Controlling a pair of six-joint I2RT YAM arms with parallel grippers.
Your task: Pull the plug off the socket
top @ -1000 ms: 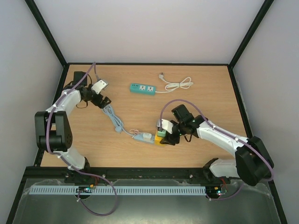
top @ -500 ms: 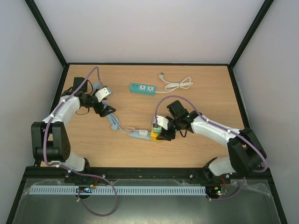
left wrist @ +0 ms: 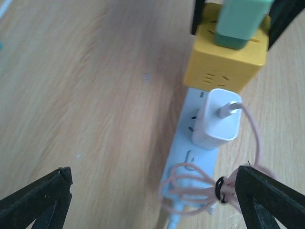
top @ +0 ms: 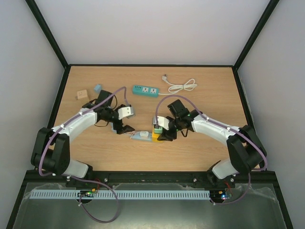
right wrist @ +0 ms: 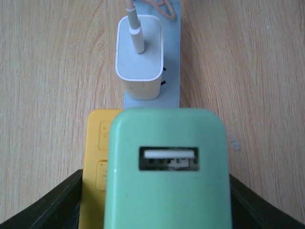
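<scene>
A yellow socket cube [top: 156, 137] with a green USB plug [top: 157, 130] on top lies at mid-table. It joins a light blue power strip [top: 141, 137] that carries a white charger [left wrist: 217, 119] and a coiled pink cable [left wrist: 200, 191]. My right gripper [top: 162, 133] is shut on the yellow cube [right wrist: 96, 152], with its fingers [right wrist: 47, 210] on either side; the green plug [right wrist: 167, 181] fills that view. My left gripper [top: 125, 127] is open and empty just left of the strip [left wrist: 188, 157], with its fingers [left wrist: 35, 205] spread wide near the cable coil.
A teal power strip [top: 145, 90] with a coiled white cord [top: 182, 87] lies at the back. A wooden block [top: 82, 94] and a small blue-grey piece [top: 97, 88] sit at the back left. The strip's blue cable runs under my left arm.
My left arm swung from the back left to the middle, and its gripper is now next to the blue strip. My right gripper slid the cube and strip slightly left.
</scene>
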